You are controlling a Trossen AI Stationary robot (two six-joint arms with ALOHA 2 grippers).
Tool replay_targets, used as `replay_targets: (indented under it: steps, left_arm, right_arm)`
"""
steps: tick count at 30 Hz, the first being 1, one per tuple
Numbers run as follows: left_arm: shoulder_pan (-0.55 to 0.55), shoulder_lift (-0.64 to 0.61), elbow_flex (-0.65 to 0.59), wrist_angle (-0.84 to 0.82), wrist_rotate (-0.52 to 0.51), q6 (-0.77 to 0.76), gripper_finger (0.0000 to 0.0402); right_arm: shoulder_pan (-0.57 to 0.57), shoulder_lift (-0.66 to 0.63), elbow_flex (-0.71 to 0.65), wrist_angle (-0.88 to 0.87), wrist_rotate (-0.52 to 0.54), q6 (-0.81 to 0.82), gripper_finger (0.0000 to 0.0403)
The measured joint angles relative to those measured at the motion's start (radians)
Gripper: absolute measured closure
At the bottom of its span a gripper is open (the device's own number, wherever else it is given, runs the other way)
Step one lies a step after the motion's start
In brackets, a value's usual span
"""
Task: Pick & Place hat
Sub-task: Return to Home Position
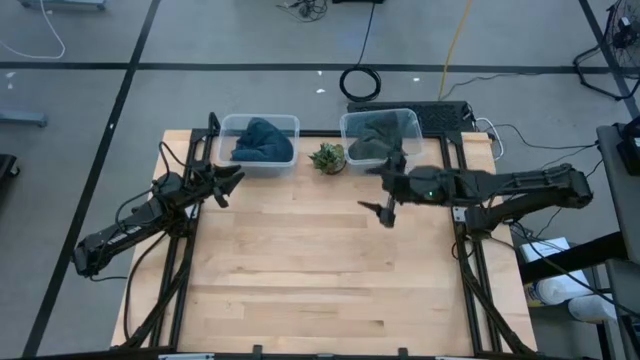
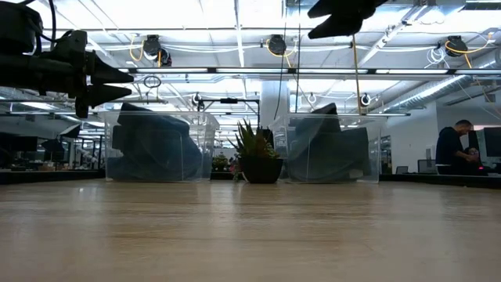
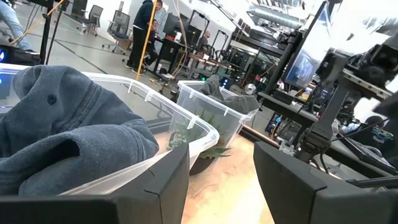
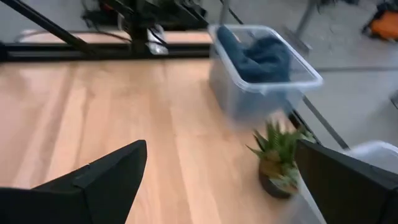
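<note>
a: start at the fingers. what are the left ones doing?

b: the left gripper (image 1: 232,186) has its two dark fingers (image 3: 155,186) spread, with bare space between them and nothing in their grasp. it hangs above the table (image 1: 320,270), just off the front left corner of the left bin (image 1: 225,128) and not touching it.

a: and the right?

b: the right gripper (image 1: 380,190) is spread wide too. its fingers (image 4: 99,180) stand far apart and hold nothing. it sits high over the wood, just in front of the right bin (image 1: 412,120); in the low view it shows only at the very top.

a: where are the caps?

b: all binned. a left heap of caps (image 1: 263,142), dark blue-green cloth, fills the left bin; the left wrist view shows one crown with its top button. a right heap of caps (image 1: 376,138), dark grey-green, lies in the right bin.

a: both bins clear plastic?

b: yes, side by side along the far edge of the table, with a potted succulent (image 1: 328,157) standing between them, apart from each.

a: anything beyond?

b: a person (image 2: 450,145) in dark clothes, far off in the room.
</note>
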Motion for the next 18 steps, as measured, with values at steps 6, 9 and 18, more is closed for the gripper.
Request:
replay_targets:
  steps: [6,9,18]
  left_arm:
    - [0.0,0.0,0.0,0.0,0.0,0.0,0.0215]
    - [0.0,0.0,0.0,0.0,0.0,0.0,0.0215]
    - [0.0,0.0,0.0,0.0,0.0,0.0,0.0215]
  right_arm:
    - [0.038,-0.049,-0.185,0.327,-0.002,-0.049,0.0009]
    - [0.018,-0.089,-0.306,0.518,-0.001,-0.105,0.0009]
    - [-0.076,-0.26,-0.579,0.671,-0.002,-0.073,0.0009]
